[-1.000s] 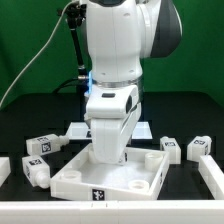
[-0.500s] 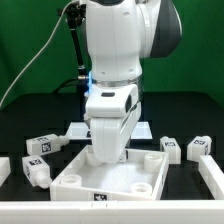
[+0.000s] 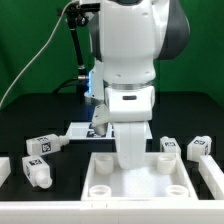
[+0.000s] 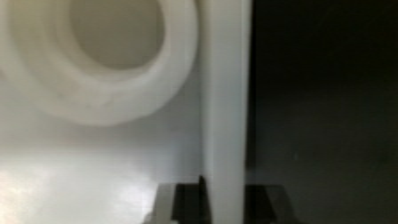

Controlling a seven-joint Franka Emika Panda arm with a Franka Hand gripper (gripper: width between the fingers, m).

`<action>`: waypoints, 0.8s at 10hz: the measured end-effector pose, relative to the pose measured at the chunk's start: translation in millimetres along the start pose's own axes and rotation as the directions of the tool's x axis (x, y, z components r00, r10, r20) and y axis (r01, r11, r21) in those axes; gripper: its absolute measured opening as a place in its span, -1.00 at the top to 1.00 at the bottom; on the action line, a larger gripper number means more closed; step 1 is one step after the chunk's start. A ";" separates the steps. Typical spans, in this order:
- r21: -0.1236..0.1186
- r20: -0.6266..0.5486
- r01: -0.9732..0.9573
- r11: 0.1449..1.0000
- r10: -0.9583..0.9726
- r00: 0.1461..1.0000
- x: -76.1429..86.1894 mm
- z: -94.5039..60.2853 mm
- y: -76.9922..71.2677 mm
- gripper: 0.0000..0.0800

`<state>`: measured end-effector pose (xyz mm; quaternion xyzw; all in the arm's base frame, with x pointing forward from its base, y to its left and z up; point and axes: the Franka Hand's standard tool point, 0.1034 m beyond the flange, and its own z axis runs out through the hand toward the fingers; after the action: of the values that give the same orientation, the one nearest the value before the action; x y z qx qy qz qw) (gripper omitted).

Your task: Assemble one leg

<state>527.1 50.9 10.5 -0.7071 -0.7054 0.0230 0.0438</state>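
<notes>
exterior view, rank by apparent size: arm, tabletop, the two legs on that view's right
1. arm, by far the largest
2. tabletop
3. right inner leg and right outer leg: they look about alike, so not ranked against each other

Since a second ago I see the arm (image 3: 130, 70) has swung toward the exterior view's right, and the tabletop (image 3: 140, 186), its wall in my pincer (image 4: 217, 205), has slid that way across the table (image 3: 68, 165) and turned from skewed to square-on.
</notes>
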 end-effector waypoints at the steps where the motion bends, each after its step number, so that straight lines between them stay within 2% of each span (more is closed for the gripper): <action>1: 0.006 -0.001 0.009 1.000 -0.009 1.000 7.3 0.2 0.0 0.86; 4: 0.011 -0.002 0.011 1.000 -0.011 1.000 25.4 0.5 0.1 0.86; 6: 0.012 -0.002 0.010 1.000 -0.010 1.000 26.4 0.0 -0.2 0.86; 7: 0.008 -0.002 0.003 1.000 -0.003 1.000 26.5 -1.6 0.8 0.68; 8: 0.000 -0.001 -0.022 1.000 0.022 1.000 27.0 -6.3 2.5 0.68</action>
<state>530.2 77.7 17.3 -0.7147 -0.6976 0.0232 0.0439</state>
